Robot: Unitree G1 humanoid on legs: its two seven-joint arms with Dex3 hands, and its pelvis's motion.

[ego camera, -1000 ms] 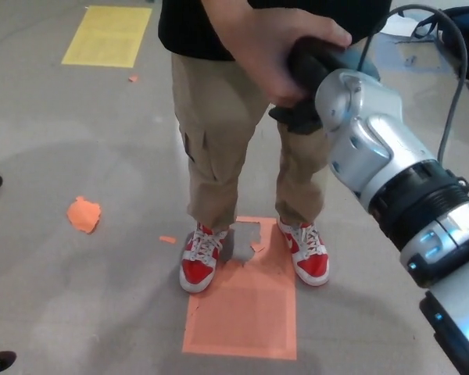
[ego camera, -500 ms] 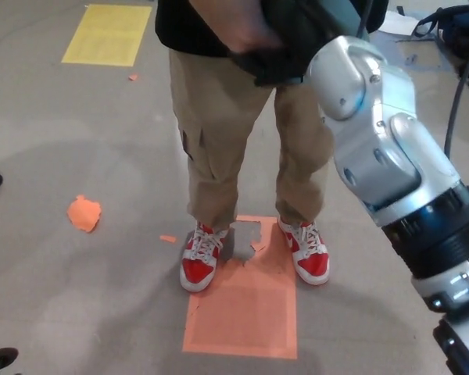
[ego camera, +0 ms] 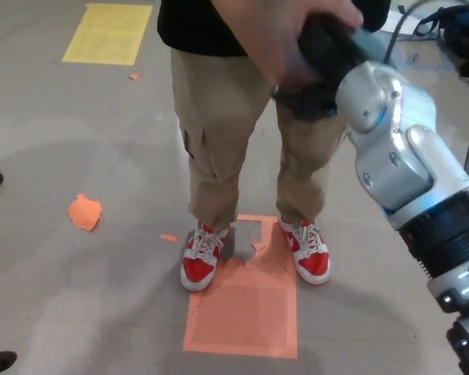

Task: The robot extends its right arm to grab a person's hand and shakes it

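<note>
A person in a black shirt, tan trousers and red shoes stands right before me. The person's hand (ego camera: 277, 39) is wrapped over my black right hand (ego camera: 328, 66) near the top of the head view. My right hand is shut on it, with my silver forearm (ego camera: 406, 164) reaching up from the lower right. Motion blur softens both hands. Only a tip of my left hand shows at the bottom left corner.
The person's red shoes (ego camera: 199, 258) stand at the top edge of an orange floor patch (ego camera: 242, 312). A yellow rectangle (ego camera: 109, 33) lies at top left, an orange scrap (ego camera: 84, 212) at left. Dark bags and cables (ego camera: 453, 23) sit at top right.
The clasped hands rose toward the top edge half a second ago and have now come back down and to the right. The person's feet have not moved.
</note>
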